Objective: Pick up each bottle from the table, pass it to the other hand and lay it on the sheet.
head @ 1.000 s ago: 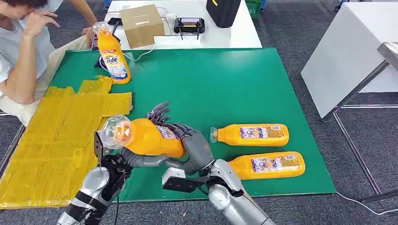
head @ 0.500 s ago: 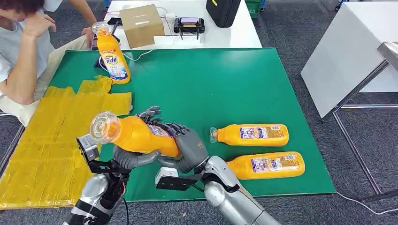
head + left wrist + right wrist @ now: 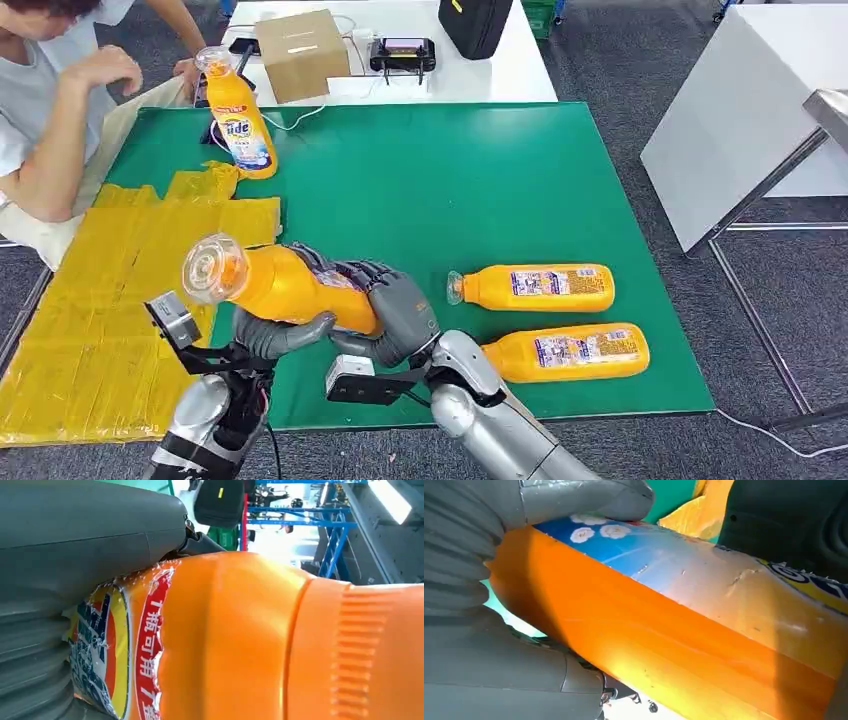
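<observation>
An orange bottle [image 3: 285, 288] with a clear cap is held in the air above the green mat's near left part, cap toward the yellow sheet [image 3: 95, 300]. My left hand [image 3: 275, 332] grips it from below and my right hand [image 3: 395, 312] wraps its base end. The same bottle [image 3: 240, 640] sits close in the left wrist view, and its label side [image 3: 684, 610] in the right wrist view. Two more orange bottles [image 3: 535, 287] [image 3: 570, 353] lie on the mat at the right. A fourth bottle [image 3: 240, 120] stands upright at the far left.
The green mat [image 3: 450, 180] covers the table. A person [image 3: 50, 110] sits at the far left edge beside the sheet. A cardboard box [image 3: 302, 53], a black device [image 3: 403, 52] and a black case [image 3: 477, 22] rest on the white table behind.
Both hands have carried the bottle left, toward the yellow sheet, and the left hand has closed around it from below. The person's arm has shifted.
</observation>
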`<action>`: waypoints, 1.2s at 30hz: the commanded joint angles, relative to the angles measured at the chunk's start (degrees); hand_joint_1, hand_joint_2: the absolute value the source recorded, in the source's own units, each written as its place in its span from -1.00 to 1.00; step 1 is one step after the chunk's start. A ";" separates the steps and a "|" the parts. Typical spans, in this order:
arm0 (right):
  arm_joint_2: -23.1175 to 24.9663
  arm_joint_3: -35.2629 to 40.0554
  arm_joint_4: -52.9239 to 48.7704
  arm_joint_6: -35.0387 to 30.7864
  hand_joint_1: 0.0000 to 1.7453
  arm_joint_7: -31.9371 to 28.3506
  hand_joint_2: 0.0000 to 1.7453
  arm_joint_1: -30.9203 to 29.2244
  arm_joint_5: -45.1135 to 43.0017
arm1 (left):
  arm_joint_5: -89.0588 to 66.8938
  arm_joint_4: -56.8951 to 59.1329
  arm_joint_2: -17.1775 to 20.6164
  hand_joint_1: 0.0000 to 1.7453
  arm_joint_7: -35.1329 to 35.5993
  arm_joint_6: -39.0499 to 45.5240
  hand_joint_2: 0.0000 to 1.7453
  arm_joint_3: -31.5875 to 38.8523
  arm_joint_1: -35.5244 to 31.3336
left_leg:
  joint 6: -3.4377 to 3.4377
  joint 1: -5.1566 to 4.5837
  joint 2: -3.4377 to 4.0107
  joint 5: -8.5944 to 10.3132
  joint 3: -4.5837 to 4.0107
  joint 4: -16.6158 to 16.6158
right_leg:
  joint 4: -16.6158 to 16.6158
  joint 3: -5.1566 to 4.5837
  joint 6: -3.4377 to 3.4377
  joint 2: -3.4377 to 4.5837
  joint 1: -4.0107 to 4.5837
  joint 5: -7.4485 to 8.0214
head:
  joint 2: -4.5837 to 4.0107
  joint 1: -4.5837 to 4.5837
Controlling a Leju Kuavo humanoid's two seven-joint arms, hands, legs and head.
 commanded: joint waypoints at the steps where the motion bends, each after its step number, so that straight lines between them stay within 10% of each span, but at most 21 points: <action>1: -1.45 -0.42 4.11 -2.43 -0.96 -0.30 1.00 1.42 -1.68 | 0.04 -0.33 -1.66 1.00 -0.89 1.09 1.00 1.38 -3.33 | -0.04 0.07 -0.19 -0.03 0.15 -0.04 | -0.08 0.23 -0.05 -0.04 0.05 -0.07 | 0.02 0.00; 7: -2.12 -3.52 -0.62 -3.84 -1.00 -1.03 1.00 3.46 -4.22 | -7.23 -0.71 -0.67 1.00 -2.72 7.33 1.00 1.04 -3.60 | -0.08 0.12 -0.30 -0.17 0.40 0.03 | -0.04 0.52 -0.10 0.02 0.06 -0.21 | 0.00 0.00; 9: -3.80 -5.40 -6.47 -6.12 -1.00 -0.52 1.00 5.78 -3.42 | -27.98 0.35 -0.06 1.00 -4.40 24.60 1.00 0.15 -4.48 | -0.05 0.07 -0.22 -0.05 0.16 0.00 | -0.04 0.23 -0.06 -0.02 0.04 -0.09 | 0.00 0.00; 15: -6.73 -13.78 -26.60 -10.75 -1.00 -1.70 1.00 14.53 -3.16 | -71.69 12.69 2.24 1.00 13.15 44.50 1.00 1.05 -11.17 | -0.03 0.00 -0.31 0.00 0.10 -0.05 | -0.04 0.20 -0.04 -0.16 -0.02 -0.08 | 0.00 0.02; 19: -7.09 -14.03 -28.19 -10.26 -1.00 -1.55 1.00 15.08 -3.30 | -71.57 13.86 2.28 1.00 13.05 44.39 1.00 1.44 -11.85 | -0.04 0.02 -0.20 -0.04 0.13 -0.02 | -0.04 0.24 -0.05 -0.04 0.00 -0.06 | 0.00 0.02; 22: -6.60 -15.99 -32.18 -14.43 -1.00 -4.55 1.00 15.99 -5.30 | -103.49 26.95 4.35 1.00 29.00 44.45 1.00 1.04 -18.24 | -0.10 0.07 -0.22 -0.15 0.36 0.01 | -0.01 0.45 -0.10 0.06 0.03 -0.15 | 0.00 0.00; 29: -6.69 -17.10 -38.48 -17.47 -1.00 -5.26 1.00 15.97 -4.61 | -104.36 59.59 6.36 1.00 39.79 34.10 1.00 -5.84 -32.86 | -0.03 0.02 -0.15 0.03 0.19 -0.03 | -0.01 0.23 -0.05 0.02 0.00 -0.01 | 0.00 0.00; 36: -7.42 -17.54 -36.01 -16.90 -1.00 -4.12 1.00 16.06 -3.85 | -102.44 65.98 7.97 1.00 41.92 31.21 1.00 -0.09 -32.54 | -0.11 0.17 0.11 -0.32 0.78 0.06 | -0.03 0.82 -0.18 0.46 0.08 -0.23 | 0.00 0.02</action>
